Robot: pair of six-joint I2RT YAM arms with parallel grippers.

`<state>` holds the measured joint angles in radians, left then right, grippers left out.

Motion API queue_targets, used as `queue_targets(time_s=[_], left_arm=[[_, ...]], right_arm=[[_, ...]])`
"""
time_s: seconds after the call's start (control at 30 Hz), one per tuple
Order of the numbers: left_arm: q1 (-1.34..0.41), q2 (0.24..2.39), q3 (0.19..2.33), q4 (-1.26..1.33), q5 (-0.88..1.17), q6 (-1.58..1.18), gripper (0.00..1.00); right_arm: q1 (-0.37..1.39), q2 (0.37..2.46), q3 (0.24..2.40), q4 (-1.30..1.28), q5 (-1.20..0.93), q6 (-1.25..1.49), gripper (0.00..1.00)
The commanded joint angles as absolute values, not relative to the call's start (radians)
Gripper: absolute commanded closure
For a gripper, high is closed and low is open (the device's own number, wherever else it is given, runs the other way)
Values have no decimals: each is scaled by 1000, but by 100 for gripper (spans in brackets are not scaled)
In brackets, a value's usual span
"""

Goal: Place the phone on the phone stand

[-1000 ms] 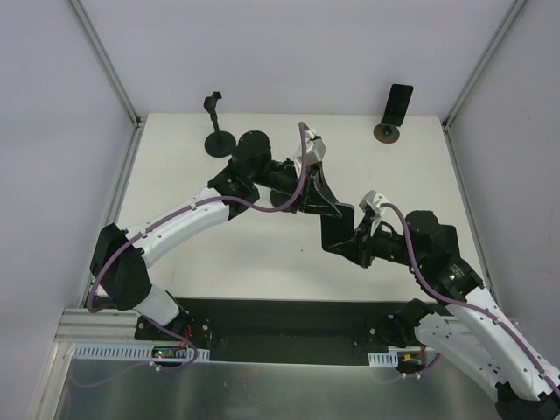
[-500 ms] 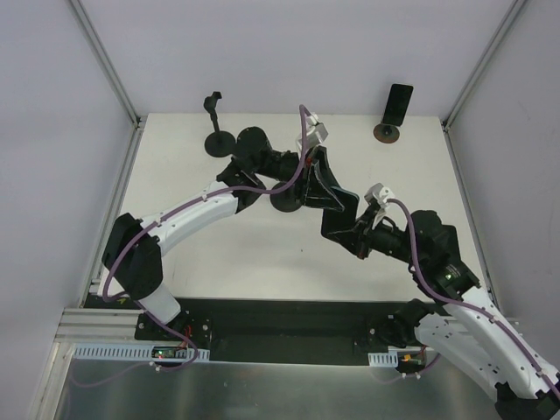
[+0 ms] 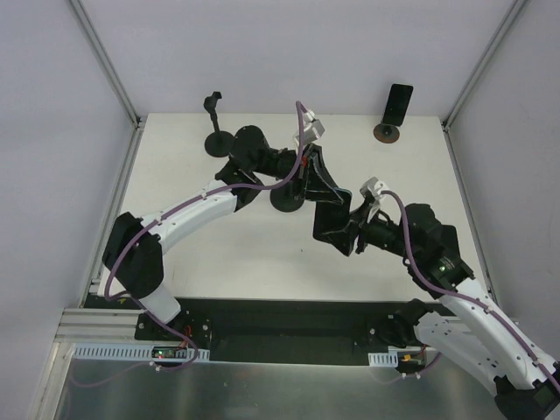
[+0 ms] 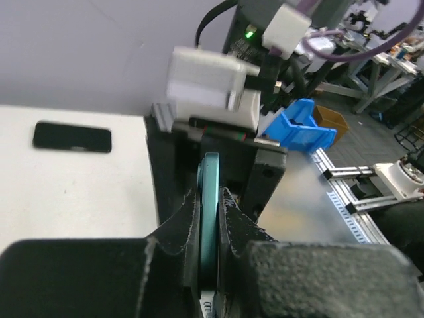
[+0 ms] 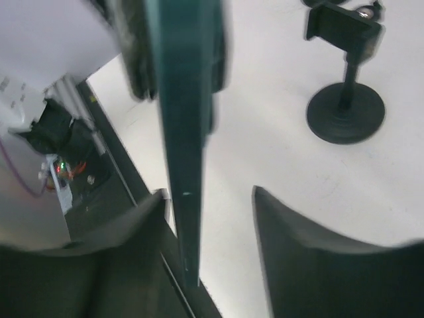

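A thin teal-edged phone (image 4: pixel 211 169) stands edge-on between my left gripper's fingers, and the left gripper (image 4: pixel 211 193) is shut on it. In the top view this hold is above the table's middle, where the left gripper (image 3: pixel 315 185) meets the right gripper (image 3: pixel 331 226). In the right wrist view the phone (image 5: pixel 182 119) hangs between my right gripper's jaws (image 5: pixel 207 192), close to the left finger (image 5: pixel 132 245), with a clear gap to the other finger, so the right gripper is open. The empty black phone stand (image 3: pixel 215 122) stands at the back left and also shows as stand (image 5: pixel 344 66).
A second black phone (image 3: pixel 400 103) rests on another stand at the back right corner, also visible as a dark phone (image 4: pixel 73 138). Grey walls and metal posts enclose the white table (image 3: pixel 192 254). A black base plate (image 3: pixel 280 319) runs along the near edge.
The right gripper's jaws have parted from the phone, and the right arm has shifted slightly toward the back. The left wrist has moved a little toward the back, still carrying the phone.
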<state>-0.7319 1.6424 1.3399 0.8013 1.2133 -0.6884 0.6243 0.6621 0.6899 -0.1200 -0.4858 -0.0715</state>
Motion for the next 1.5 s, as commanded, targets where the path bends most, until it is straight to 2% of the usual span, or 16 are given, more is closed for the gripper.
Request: queue_targets(time_s=[0.0, 0.1, 0.13, 0.17, 0.37, 0.57, 0.7, 0.77, 0.8, 0.87, 0.9, 0.93, 1.2, 1.27, 1.33, 1.47], left_arm=[[-689, 1466, 1331, 418, 978, -435, 100], [-660, 1361, 1313, 160, 742, -247, 100], [-643, 1336, 1301, 140, 613, -227, 100], [-629, 1312, 1267, 130, 580, -209, 100], [-537, 1126, 1145, 110, 390, -154, 100], [-483, 1000, 1078, 103, 345, -120, 100], [-474, 980, 1066, 100, 339, -95, 100], [-474, 982, 1060, 98, 336, -81, 100], [-474, 985, 1060, 100, 331, -80, 100], [-474, 991, 1057, 98, 331, -66, 100], [-476, 992, 1058, 92, 333, -63, 100], [-474, 992, 1063, 87, 336, -61, 100], [-474, 1042, 1088, 81, 387, -67, 100], [-474, 1055, 1092, 81, 399, -67, 100], [-469, 1066, 1095, 81, 414, -63, 100], [-463, 1089, 1101, 83, 443, -61, 100]], right_arm=[[615, 686, 768, -193, -261, -71, 27], [615, 692, 769, -248, -102, -14, 4], [615, 701, 764, -256, -42, 18, 4], [615, 713, 775, -277, 68, 78, 4], [627, 928, 983, -425, 112, 170, 4], [663, 1181, 1170, -474, 172, 179, 4], [670, 1347, 1305, -489, 129, 160, 1], [672, 1420, 1351, -476, 124, 152, 9], [673, 1443, 1368, -462, 112, 138, 24], [675, 1509, 1420, -460, 101, 109, 32], [678, 1529, 1433, -459, 106, 107, 42], [678, 1564, 1445, -462, 110, 109, 45], [680, 1674, 1554, -479, 147, 91, 44], [680, 1690, 1566, -474, 149, 87, 47], [680, 1703, 1575, -471, 155, 84, 58], [680, 1718, 1580, -463, 158, 75, 62]])
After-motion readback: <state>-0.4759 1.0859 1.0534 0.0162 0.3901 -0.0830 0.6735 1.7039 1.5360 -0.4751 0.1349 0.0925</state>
